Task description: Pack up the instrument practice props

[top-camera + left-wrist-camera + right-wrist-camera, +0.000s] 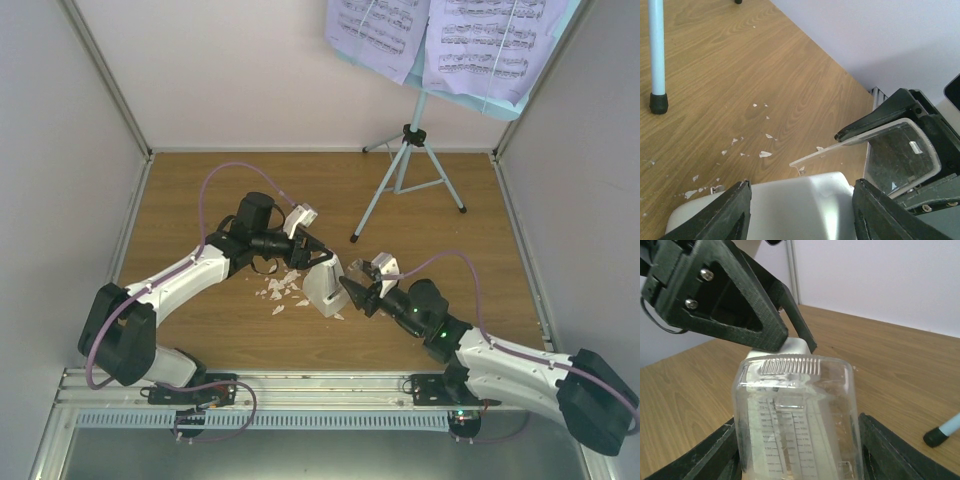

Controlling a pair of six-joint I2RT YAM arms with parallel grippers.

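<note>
The metronome stands mid-table among crumbs. We have 2 claws on it. The left claw is part open around its white body, apparently to steady it. The right claw pinches the clear cover, probably to refit it.

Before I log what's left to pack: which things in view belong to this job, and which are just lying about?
To pack: light-blue tripod music stand; pale lavender sheet-music pages; small white pyramid-shaped metronome.
Just lying about: scattered white crumbs on the wooden table.
</note>
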